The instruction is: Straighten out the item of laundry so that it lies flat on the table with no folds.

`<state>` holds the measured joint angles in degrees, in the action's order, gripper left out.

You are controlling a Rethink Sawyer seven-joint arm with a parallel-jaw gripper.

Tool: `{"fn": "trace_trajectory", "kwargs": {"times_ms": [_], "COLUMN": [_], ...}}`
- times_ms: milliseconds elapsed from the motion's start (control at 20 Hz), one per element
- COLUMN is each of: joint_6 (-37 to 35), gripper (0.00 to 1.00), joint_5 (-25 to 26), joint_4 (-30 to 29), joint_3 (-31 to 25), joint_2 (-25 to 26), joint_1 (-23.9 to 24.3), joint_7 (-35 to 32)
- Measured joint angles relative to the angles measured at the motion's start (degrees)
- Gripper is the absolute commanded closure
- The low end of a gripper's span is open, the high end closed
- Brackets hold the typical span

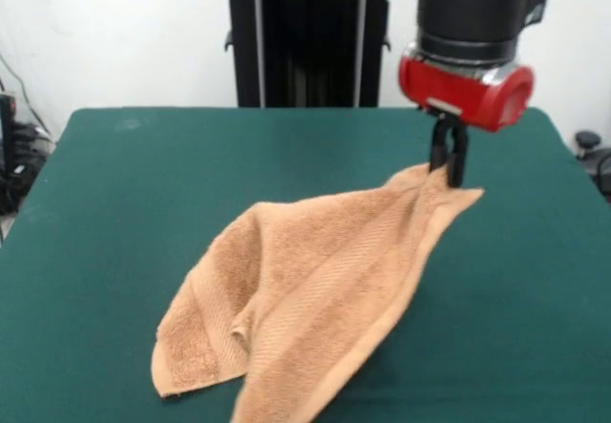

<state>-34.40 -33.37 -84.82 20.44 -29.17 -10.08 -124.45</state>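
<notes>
Front view shows our gripper (449, 170) pinching one corner of the towel (305, 299) and holding it up toward the right edge of the table (115, 213), so the cloth is folded and bunched, not yet flat.

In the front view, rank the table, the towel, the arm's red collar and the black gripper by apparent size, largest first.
1. The table, spanning nearly the whole width.
2. The towel, crumpled, one corner lifted.
3. The red collar.
4. The gripper, shut on the towel's raised corner.
The ranking follows how large each appears only.
</notes>
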Motion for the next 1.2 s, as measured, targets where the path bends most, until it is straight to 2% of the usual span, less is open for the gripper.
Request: {"fn": "trace_trajectory", "kwargs": {"times_ms": [850, 1200], "joint_6": [-0.18, -0.18], "gripper": [1.0, 1.0], "joint_5": [-4.96, -4.94], "joint_4": [1.55, -0.08], "joint_3": [-0.53, 0.14], "joint_2": [-0.74, -2.19], "joint_1": [-3.17, -7.24], "joint_7": [-0.01, -0.01]}}
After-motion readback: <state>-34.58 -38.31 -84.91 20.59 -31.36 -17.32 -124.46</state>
